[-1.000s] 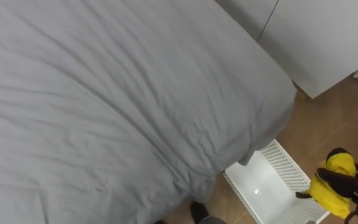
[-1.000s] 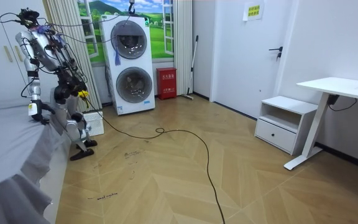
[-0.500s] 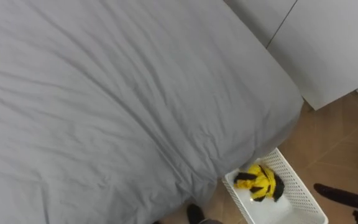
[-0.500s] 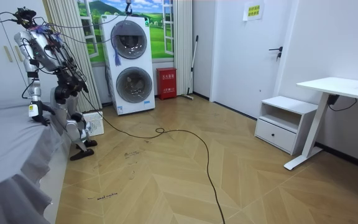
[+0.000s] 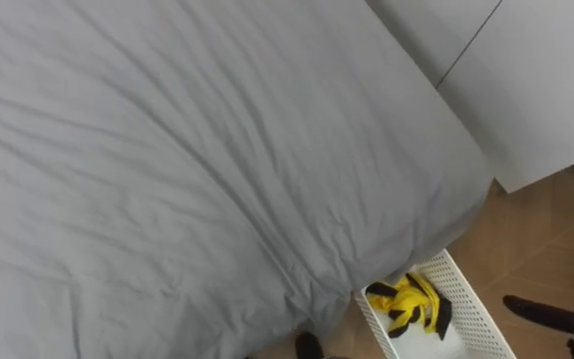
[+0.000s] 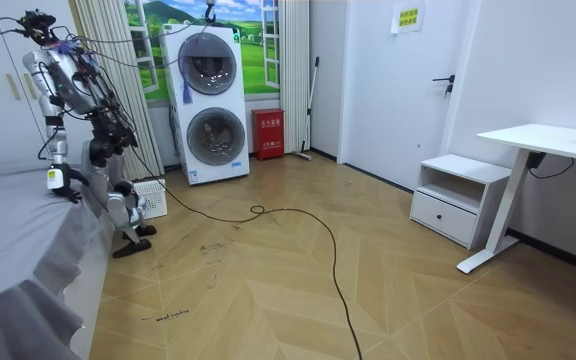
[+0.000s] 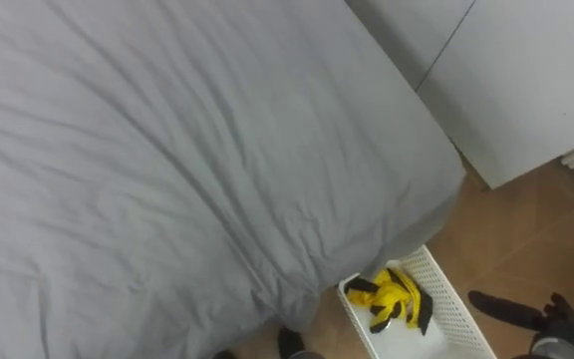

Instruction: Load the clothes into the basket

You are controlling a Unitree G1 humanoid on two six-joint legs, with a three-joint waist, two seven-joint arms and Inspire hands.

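A yellow and black garment (image 5: 407, 304) lies crumpled inside the white perforated basket (image 5: 469, 302), which stands on the wooden floor at the corner of the bed. My right hand (image 5: 556, 317) hovers to the right of the basket, above the floor, fingers straight and empty. In the right eye view the same garment (image 7: 392, 297) rests against the basket's far wall. The room view has me standing between the bed and the basket (image 6: 151, 197), with my left hand (image 6: 58, 181) hanging low at the bed's edge.
The grey bed sheet (image 5: 187, 170) spreads across most of what lies before me. A white wardrobe (image 5: 536, 90) stands beyond the bed's corner. Stacked washing machines (image 6: 210, 105), a white desk (image 6: 548, 140) and a low cabinet (image 6: 458, 200) stand further off.
One second ago my right hand held the yellow garment above the basket. It let go, the garment dropped into the basket, and the hand now stays open beside it.
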